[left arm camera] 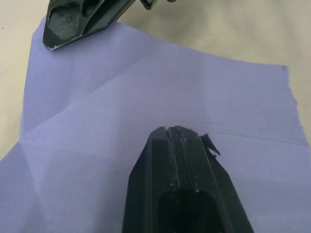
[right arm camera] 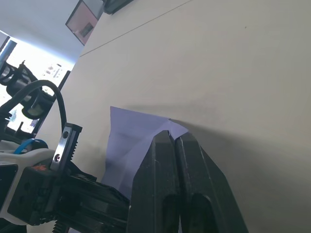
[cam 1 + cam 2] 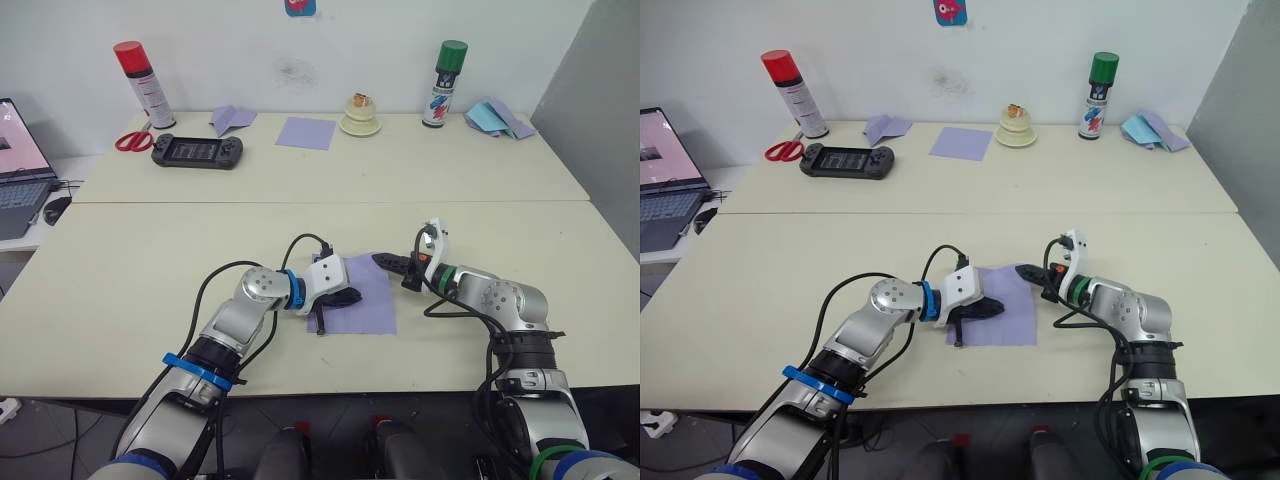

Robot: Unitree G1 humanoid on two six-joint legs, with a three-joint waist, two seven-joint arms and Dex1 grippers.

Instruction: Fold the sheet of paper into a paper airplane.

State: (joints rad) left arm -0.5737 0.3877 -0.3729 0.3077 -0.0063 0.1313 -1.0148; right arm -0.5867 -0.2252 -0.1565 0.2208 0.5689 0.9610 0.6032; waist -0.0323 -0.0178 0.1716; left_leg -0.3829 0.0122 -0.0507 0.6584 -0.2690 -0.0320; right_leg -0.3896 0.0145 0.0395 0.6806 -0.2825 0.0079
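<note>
The sheet of paper (image 3: 366,302) is lavender-purple with crease lines and lies flat on the near table. My left gripper (image 3: 351,297) is shut, and its black fingertips (image 1: 175,133) rest on the paper's left half, close to a crease. My right gripper (image 3: 381,259) is also shut. Its tips sit at the paper's far right corner (image 2: 167,124). I cannot tell whether that corner is pinched between the fingers or only touched. In the left wrist view the right gripper (image 1: 63,34) lies over the same corner.
On the far table stand a red-capped spray can (image 3: 143,84), red scissors (image 3: 133,141), a black game console (image 3: 197,151), a folded lavender piece (image 3: 232,119), a smooth lavender square (image 3: 306,132), a cream dish (image 3: 361,115), a green-capped can (image 3: 445,84) and light-blue papers (image 3: 497,117). A laptop (image 3: 18,165) is far left.
</note>
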